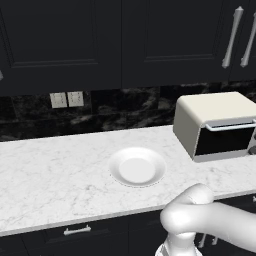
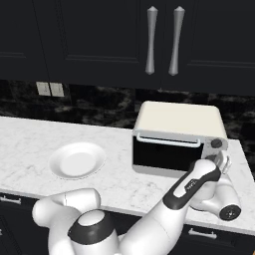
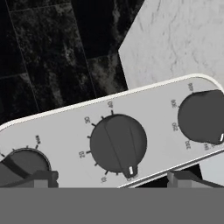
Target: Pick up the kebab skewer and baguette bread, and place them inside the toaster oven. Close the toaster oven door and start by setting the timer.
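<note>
Hand view: my pincer (image 3: 111, 179) faces the toaster oven's (image 2: 179, 137) middle knob (image 3: 118, 143); ticks 10, 20, 30, 40.
Pincer state: fingertips apart, released.
Right base view: toaster oven door (image 2: 167, 157) closed.

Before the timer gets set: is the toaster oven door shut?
Shut. The toaster oven door stands flush with its handle on top.

White glossy arm (image 2: 149, 224) showing rounded, tubular links; dark grey joint bands sitting at base shoulder and forearm. Small white lettering running along the forearm's dark band. Round dark cap showing at wrist, 4 o'clock. Finger tips (image 3: 41, 178) looking dark, blocky.
</note>
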